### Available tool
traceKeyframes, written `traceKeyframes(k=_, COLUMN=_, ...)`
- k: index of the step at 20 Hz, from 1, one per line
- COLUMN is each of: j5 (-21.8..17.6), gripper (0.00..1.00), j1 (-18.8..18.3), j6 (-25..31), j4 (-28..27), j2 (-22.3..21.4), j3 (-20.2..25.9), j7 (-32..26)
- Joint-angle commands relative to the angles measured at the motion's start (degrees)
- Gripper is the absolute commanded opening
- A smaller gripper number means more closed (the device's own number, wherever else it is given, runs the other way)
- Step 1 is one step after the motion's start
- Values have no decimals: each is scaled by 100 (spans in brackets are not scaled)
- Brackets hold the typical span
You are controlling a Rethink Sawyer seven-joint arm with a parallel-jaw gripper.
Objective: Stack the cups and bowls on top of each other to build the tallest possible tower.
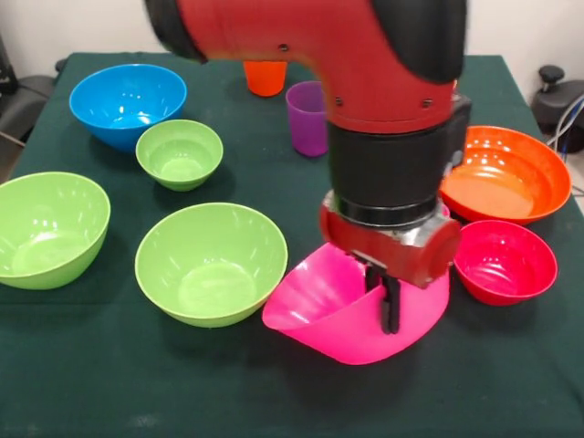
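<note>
Dark green tablecloth [82,365] — claw [391,306] clamped on rim of tilted pink bowl [342,315], red bowl [505,262] just beside.

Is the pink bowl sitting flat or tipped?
Tipped. The pink bowl leans with its opening facing left, its right rim raised where the gripper reaches down over that rim. Whether the bowl still touches the table: cannot tell.
</note>
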Motion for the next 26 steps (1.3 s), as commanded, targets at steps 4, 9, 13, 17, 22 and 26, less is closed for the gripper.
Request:
traceKeyframes(k=4, j5=-602, gripper=0, j1=-648, j6=-111, j4=1025, j2=41, j3=1492, j7=-2355)
traceKeyframes(k=9, j5=-658, gripper=0, j1=-712, j6=91, j4=1022, j2=23, j3=1568, j7=-2415)
traceKeyframes(k=13, j5=-692, gripper=0, j1=-706, j6=193, j4=990, j2=17, j3=1541, j7=-2391)
traceKeyframes(k=17, j5=-710, gripper=0, j1=-710, j6=240, j4=971, j2=16, j3=1542, j7=-2375)
traceKeyframes(k=22, j5=-778, gripper=0, j1=-632, j6=-32, j4=1111, j2=-98, j3=1355, j7=-2022)
traceKeyframes(k=26, j5=-804, gripper=0, j1=-639, j6=-181, j4=1359, j2=-245, j3=1255, j7=-1807)
